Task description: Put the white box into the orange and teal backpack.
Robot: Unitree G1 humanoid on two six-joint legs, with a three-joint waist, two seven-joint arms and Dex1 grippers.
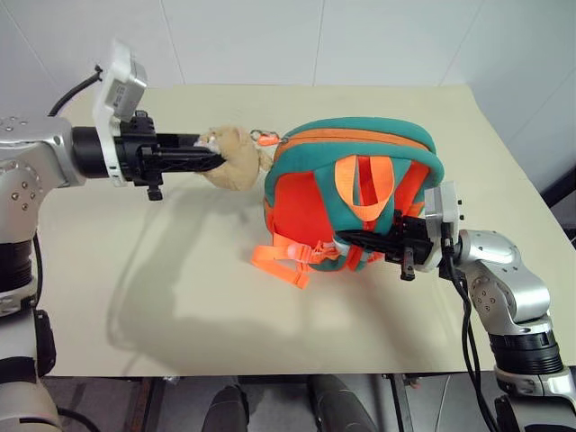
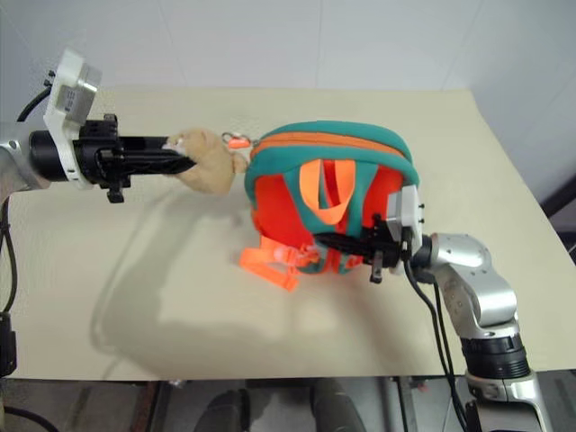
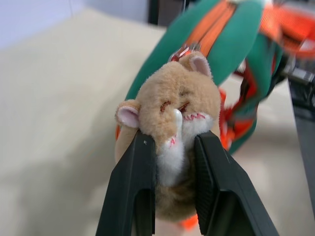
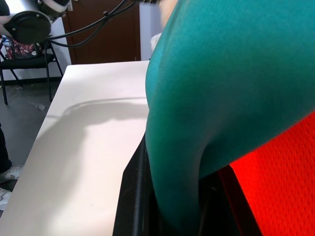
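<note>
Backpack held at two points, zip closed

Backpack (image 1: 351, 193), orange mesh with teal trim and soft padded sides, sits upright near the middle of the cream table (image 1: 135, 297), a little toward its far edge. The left gripper (image 1: 209, 162) is clamped on the tan plush animal, fuzzy and squashed between the black fingers (image 3: 130, 182). The right gripper (image 1: 355, 241) is pinched tight on a teal strap (image 4: 197, 123) at the pack's near side, by the loose orange webbing (image 1: 283, 261). The orange zip along the top looks closed. I see no white box on the table; by my reckoning the opening and loading are already done.
</note>
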